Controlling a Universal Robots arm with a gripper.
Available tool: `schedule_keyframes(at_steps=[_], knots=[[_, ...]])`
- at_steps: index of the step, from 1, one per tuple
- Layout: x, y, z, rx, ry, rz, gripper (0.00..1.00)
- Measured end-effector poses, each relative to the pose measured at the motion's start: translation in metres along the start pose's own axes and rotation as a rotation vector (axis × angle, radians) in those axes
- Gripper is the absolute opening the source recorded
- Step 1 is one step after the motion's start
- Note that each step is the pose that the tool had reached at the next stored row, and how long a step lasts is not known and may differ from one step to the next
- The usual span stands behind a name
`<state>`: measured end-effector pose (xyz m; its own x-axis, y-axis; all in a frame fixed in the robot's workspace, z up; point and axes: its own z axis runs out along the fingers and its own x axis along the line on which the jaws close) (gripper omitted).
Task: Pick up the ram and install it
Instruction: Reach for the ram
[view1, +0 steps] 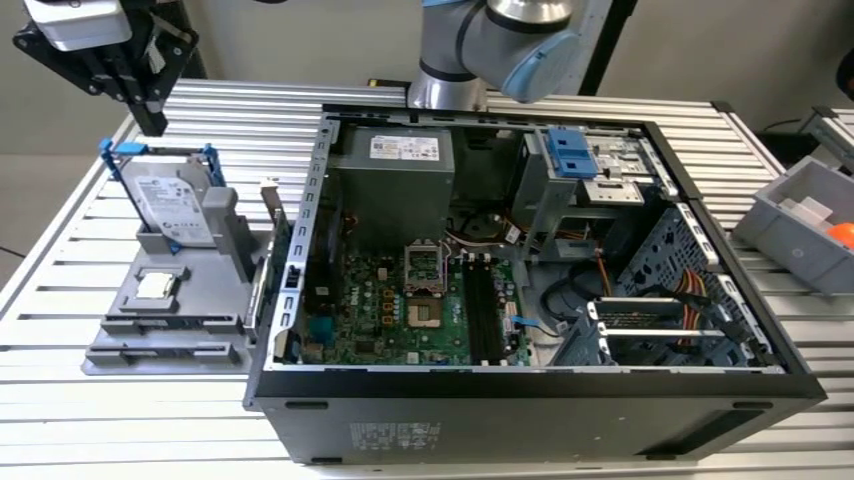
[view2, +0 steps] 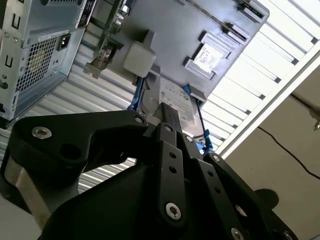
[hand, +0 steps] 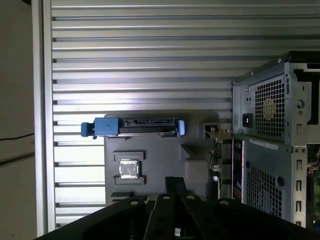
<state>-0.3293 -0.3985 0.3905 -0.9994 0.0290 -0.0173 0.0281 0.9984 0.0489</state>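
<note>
- Hangs over the grey fixture at the exterior view's left, jaws pressed together and pinching nothing.
- Points black fingertips down toward the blue caddy, clear of it.
- Leaves an expansion card standing on its long edge at the side of the fixture nearest the computer case, just beside the case's outer wall and well apart from the jaws.
- Shows that card in the first wrist view as a thin strip between fixture and case, and in the second wrist view as a greenish stick beside the case's vented back.
- Carries on the same fixture a silver hard drive, upright in the caddy, and a small processor chip, flat in its own recess nearer the exterior camera.
- Seats fixture and case side by side on the slatted metal counter.
- Bares, through the case's open top, the green motherboard and its long black slots.
- Places the arm's silver and blue joint behind the case's far wall.
- Sets a grey bin at the exterior view's right edge.
</note>
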Motion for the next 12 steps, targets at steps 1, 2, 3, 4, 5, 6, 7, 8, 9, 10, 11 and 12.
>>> schedule_keyframes(at_steps=[1, 2, 3, 4, 5, 6, 7, 8, 9, 10, 11, 12], knots=[[0.0016, -0.0001, 0.0000, 0.0000, 0.0000, 0.000, 0.00], [0.0032, -0.0001, -0.0001, 0.0000, 0.0001, -0.001, 0.00], [0.0045, -0.0001, -0.0001, 0.0000, 0.0002, -0.002, 0.00], [0.0060, -0.0002, -0.0001, 0.0000, 0.0001, -0.002, 0.00], [0.0074, -0.0002, -0.0002, 0.0000, 0.0002, -0.003, 0.00], [0.0087, -0.0003, -0.0001, -0.0001, 0.0001, -0.003, 0.00], [0.0100, -0.0003, -0.0002, 0.0000, 0.0003, -0.004, 0.00], [0.0113, -0.0003, -0.0002, -0.0001, 0.0002, -0.004, 0.00], [0.0126, -0.0004, -0.0002, -0.0001, 0.0003, -0.005, 0.00], [0.0140, -0.0004, -0.0003, -0.0001, 0.0003, -0.006, 0.00], [0.0153, -0.0004, -0.0003, -0.0001, 0.0003, -0.006, 0.00], [0.0165, -0.0005, -0.0003, -0.0001, 0.0004, -0.006, 0.00]])
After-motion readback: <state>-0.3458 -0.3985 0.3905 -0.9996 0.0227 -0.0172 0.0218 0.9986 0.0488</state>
